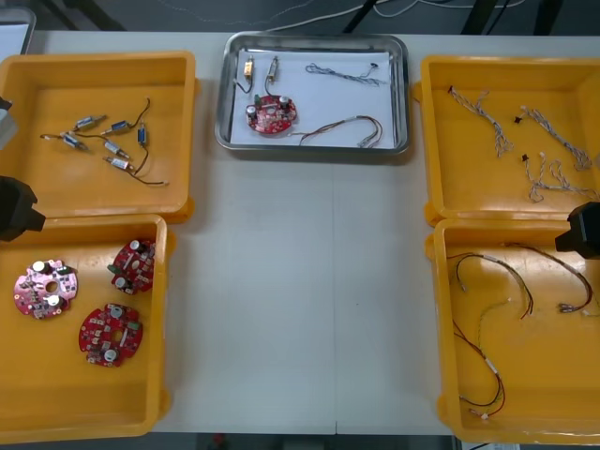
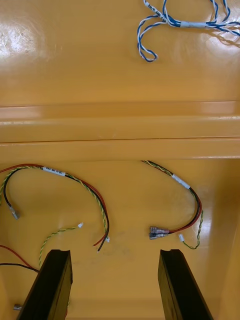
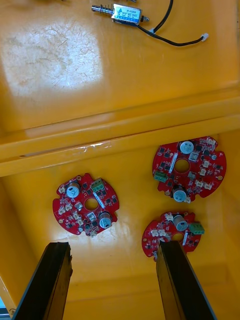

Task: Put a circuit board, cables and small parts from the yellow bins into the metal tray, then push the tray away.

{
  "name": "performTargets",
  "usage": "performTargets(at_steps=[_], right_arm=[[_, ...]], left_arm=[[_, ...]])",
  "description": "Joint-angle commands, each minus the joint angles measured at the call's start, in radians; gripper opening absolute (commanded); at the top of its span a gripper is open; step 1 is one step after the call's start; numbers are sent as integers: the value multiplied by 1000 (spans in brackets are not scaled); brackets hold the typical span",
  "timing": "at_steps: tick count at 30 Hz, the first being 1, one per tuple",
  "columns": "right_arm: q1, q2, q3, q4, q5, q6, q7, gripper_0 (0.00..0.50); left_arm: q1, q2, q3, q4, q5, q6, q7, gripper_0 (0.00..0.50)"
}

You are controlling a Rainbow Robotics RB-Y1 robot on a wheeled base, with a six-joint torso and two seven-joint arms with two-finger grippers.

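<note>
1. The shiny rectangular metal tray (image 1: 315,38) lay at the top centre of the front view, between the two pairs of yellow plastic bins (image 1: 98,58).
2. On its white inside lay a round red circuit board (image 1: 271,113), two small metal parts (image 1: 249,67) toward its upper left corner, a twisted blue and white cable (image 1: 347,73) at its upper right, and a red and yellow cable (image 1: 342,129) along its lower edge. With one of each kind in place, the loading looked finished to me.
3. The left gripper (image 1: 17,208) hung at the left edge of the front view, over the wall between the two left bins. In its wrist view (image 3: 112,247) the black fingers stood wide apart with nothing between them, and three spare red boards (image 3: 189,169) lay in the bin beyond the fingertips.
4. The right gripper (image 1: 583,230) sat at the right edge, over the wall between the two right bins. It (image 2: 114,252) was equally spread and empty, with loose red and yellow wires (image 2: 186,200) on the bin floor ahead of the fingers.
5. Both grippers were well apart from the tray, probably held aside so the middle of the table stayed free.
6. What seemed left was the push. I judged it would call for one arm to meet the tray's near rim around its middle, since a push off-centre might turn the smooth tray.
</note>
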Motion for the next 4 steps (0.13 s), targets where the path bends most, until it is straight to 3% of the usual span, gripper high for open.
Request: performTargets(at_steps=[1,4], right_arm=[[12,10,-14,-13,-5,-8,9,500],[12,10,-14,-13,-5,-8,9,500]], left_arm=[[17,45,28,-24,-9,7,-26,500],[17,45,28,-24,-9,7,-26,500]])
